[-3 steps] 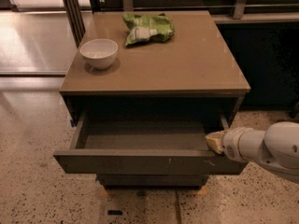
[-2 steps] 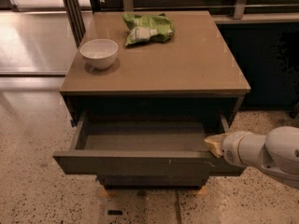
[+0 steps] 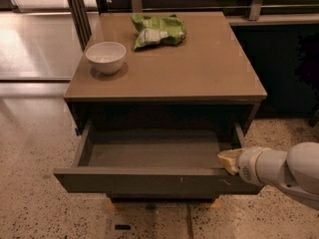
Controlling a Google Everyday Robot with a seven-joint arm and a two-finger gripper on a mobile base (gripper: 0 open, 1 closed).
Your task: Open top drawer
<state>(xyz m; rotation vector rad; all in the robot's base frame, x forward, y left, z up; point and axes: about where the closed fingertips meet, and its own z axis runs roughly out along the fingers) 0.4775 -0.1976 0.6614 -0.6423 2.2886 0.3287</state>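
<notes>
The top drawer (image 3: 149, 180) of the brown cabinet stands pulled far out, its grey-brown inside empty. Its dark slanted front shows small pale scratches right of centre. My gripper (image 3: 229, 161), with pale yellowish tips on a white arm, is at the drawer's right front corner, over the top edge of the front panel. A narrower drawer front shows just below the open drawer.
A white bowl (image 3: 105, 57) and a crumpled green bag (image 3: 157, 30) lie on the cabinet top (image 3: 199, 68). Speckled floor surrounds the cabinet. Dark metal posts stand behind at the left, a dark panel at the right.
The drawer has come out a little further toward me. My gripper has stayed at its right front corner.
</notes>
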